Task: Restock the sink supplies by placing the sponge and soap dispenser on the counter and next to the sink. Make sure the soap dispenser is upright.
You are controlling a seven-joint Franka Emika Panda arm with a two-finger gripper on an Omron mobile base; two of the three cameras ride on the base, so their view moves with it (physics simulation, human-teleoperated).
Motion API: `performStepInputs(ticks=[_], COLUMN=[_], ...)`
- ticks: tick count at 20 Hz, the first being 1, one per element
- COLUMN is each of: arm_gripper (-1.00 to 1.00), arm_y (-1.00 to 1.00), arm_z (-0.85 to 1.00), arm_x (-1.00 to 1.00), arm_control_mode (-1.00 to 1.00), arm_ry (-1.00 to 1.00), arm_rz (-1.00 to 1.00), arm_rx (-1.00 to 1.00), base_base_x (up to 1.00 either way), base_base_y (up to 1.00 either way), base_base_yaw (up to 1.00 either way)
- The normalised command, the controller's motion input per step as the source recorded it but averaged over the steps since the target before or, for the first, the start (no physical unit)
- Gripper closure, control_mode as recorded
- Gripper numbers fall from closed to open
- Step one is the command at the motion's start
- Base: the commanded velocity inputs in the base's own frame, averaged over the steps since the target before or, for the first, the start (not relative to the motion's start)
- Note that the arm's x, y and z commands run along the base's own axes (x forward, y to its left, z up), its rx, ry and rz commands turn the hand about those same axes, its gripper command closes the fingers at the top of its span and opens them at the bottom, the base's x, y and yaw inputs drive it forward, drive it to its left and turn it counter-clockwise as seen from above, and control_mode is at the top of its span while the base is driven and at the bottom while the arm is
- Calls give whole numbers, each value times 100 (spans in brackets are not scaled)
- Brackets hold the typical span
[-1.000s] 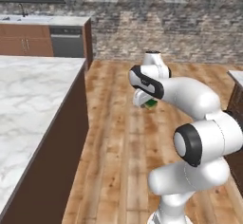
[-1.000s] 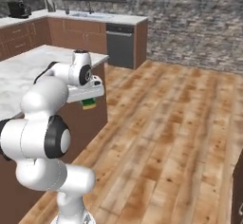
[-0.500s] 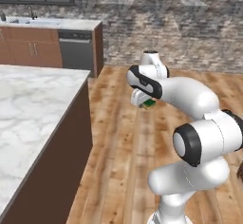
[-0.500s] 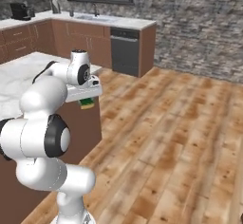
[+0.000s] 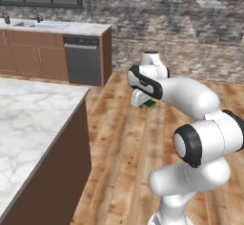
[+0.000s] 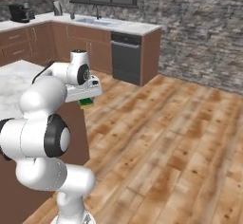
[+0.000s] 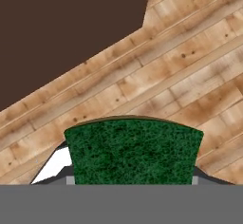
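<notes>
Gripper (image 5: 147,104) clamped on the sponge (image 5: 149,104), carried in the air over the wood floor (image 6: 180,137), just right of the near marble island (image 5: 33,124). Green sponge face (image 7: 133,152) close under the hand. Counter (image 5: 71,27) with sink (image 6: 92,21) far off at back left wall, beside a dark dishwasher (image 5: 84,59).

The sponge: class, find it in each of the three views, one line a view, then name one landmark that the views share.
Left base view: the sponge sits just right of centre, a green scrap under the white hand, over the wooden floor.
Right base view: left of centre, under the hand, beside the island's brown side.
Hand view: bottom centre, large, between the jaws.
Shared landmark: the wooden floor.
</notes>
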Motion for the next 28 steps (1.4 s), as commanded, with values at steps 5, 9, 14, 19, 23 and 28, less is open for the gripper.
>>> performStepInputs(ticks=[5,9,14,19,23,28], arm_gripper=[100,100,100,100,100,100], arm_y=[0,0,0,0,0,0], arm_z=[0,0,0,0,0,0], arm_x=[0,0,0,0,0,0], arm_control_mode=[100,100,100,100,100,100], arm_ry=[0,0,0,0,0,0], arm_rz=[0,0,0,0,0,0], arm_rx=[0,0,0,0,0,0], base_base_x=[100,100,100,100,100,100], base_base_y=[-17,-9,-2,0,0,0], base_base_yaw=[15,12,11,8,5,0])
